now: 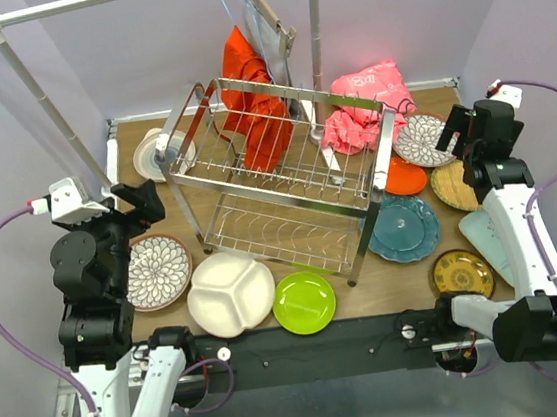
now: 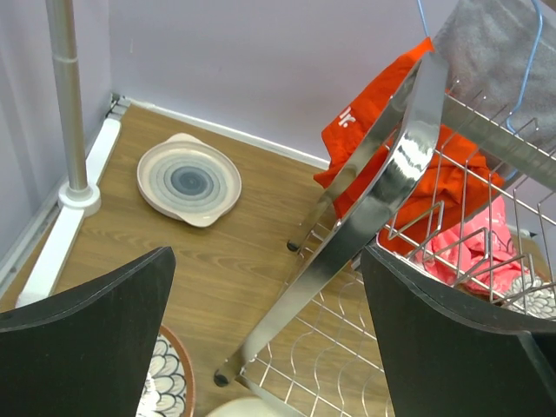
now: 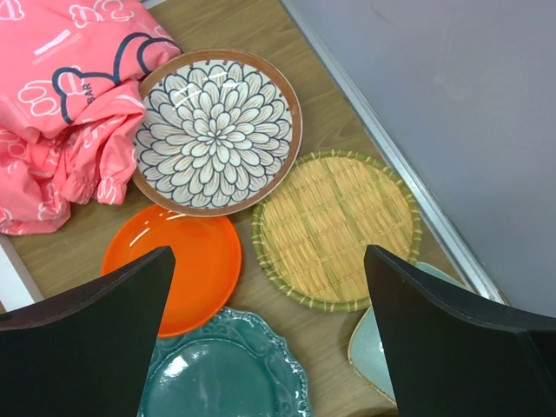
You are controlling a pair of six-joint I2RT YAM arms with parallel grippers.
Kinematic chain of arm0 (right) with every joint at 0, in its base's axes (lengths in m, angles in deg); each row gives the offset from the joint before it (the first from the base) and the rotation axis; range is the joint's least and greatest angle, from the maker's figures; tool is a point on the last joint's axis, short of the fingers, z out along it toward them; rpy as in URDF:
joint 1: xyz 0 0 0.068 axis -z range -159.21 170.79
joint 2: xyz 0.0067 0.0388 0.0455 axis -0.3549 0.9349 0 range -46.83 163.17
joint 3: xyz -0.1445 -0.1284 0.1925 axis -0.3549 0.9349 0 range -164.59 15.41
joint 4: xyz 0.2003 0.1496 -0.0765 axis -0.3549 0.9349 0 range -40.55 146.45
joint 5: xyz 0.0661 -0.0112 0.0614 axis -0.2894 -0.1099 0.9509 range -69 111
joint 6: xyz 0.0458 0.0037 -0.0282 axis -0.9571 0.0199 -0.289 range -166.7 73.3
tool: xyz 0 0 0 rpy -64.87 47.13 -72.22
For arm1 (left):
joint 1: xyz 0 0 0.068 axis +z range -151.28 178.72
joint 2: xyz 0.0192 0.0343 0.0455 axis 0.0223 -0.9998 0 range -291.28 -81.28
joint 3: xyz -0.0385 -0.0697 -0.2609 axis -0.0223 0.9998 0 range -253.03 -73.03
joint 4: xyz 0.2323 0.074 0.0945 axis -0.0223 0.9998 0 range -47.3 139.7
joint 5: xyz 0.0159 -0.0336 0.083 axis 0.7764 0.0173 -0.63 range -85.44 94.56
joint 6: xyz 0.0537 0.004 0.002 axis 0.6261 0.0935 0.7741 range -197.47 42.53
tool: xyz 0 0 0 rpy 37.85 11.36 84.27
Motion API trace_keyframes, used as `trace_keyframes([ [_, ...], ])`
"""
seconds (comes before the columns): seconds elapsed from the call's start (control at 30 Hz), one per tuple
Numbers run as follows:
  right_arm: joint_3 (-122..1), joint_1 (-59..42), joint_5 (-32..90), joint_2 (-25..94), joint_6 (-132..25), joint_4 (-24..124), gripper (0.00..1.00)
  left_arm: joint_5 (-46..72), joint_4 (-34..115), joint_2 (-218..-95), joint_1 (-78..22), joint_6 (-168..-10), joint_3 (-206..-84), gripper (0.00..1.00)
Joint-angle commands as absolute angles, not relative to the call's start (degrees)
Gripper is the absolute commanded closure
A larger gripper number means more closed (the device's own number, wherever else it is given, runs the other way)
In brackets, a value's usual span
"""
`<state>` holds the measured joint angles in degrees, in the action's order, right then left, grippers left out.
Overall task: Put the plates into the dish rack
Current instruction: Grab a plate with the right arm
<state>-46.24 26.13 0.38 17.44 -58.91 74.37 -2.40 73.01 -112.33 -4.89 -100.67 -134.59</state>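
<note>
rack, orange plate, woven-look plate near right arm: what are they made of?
Rack: polished metal, likely steel; mirror reflections on the flat bar, thin bright wires.
Orange plate: glossy, smooth, sharp highlights; glazed ceramic or hard plastic, can't tell.
Woven-look plate: matte basket-weave pattern, green rim; real bamboo weave or a printed surface, unclear.

The wooden table [image 1: 368,289] carries a steel dish rack [image 1: 284,168] in the centre. At lower left lie a floral plate [image 1: 158,272], a white divided plate [image 1: 230,293] and a lime green plate [image 1: 304,302]. At right lie a teal plate [image 1: 402,227], an orange plate [image 1: 406,176] and a woven yellow plate [image 1: 454,186], with a pink cloth [image 1: 363,108] at upper right.
</note>
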Motion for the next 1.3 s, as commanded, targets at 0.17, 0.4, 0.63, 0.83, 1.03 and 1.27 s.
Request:
trace_keyframes([
  [0.17,-46.64,26.15,8.24,15.23,-49.71,73.44,0.0,-1.15,79.17,-112.13,-5.14,-106.3,-138.6,0.01],
  [0.4,-43.13,26.15,20.65,13.82,-33.98,73.62,0.0,-0.89,77.25,-111.95,-5.14,-106.65,-137.63,0.01],
  [0.63,-48.3,26.24,15.11,25.04,-28.42,81.95,0.0,-1.41,76.1,-112.74,-5.14,-105.25,-137.37,0.01],
  [0.83,-50.07,26.77,20.65,31.72,-27.98,82.58,0.0,-1.77,75.57,-112.92,-5.14,-103.93,-137.46,0.01],
  [1.03,-55.07,28.35,26.53,38.51,-25.96,84.43,0.0,-2.47,74.52,-111.52,-5.14,-103.75,-136.23,0.01],
  [1.27,-63.77,31.07,31.8,50.28,-26.32,84.52,0.0,-3.7,73.99,-110.02,-5.14,-104.54,-134.65,0.02],
])
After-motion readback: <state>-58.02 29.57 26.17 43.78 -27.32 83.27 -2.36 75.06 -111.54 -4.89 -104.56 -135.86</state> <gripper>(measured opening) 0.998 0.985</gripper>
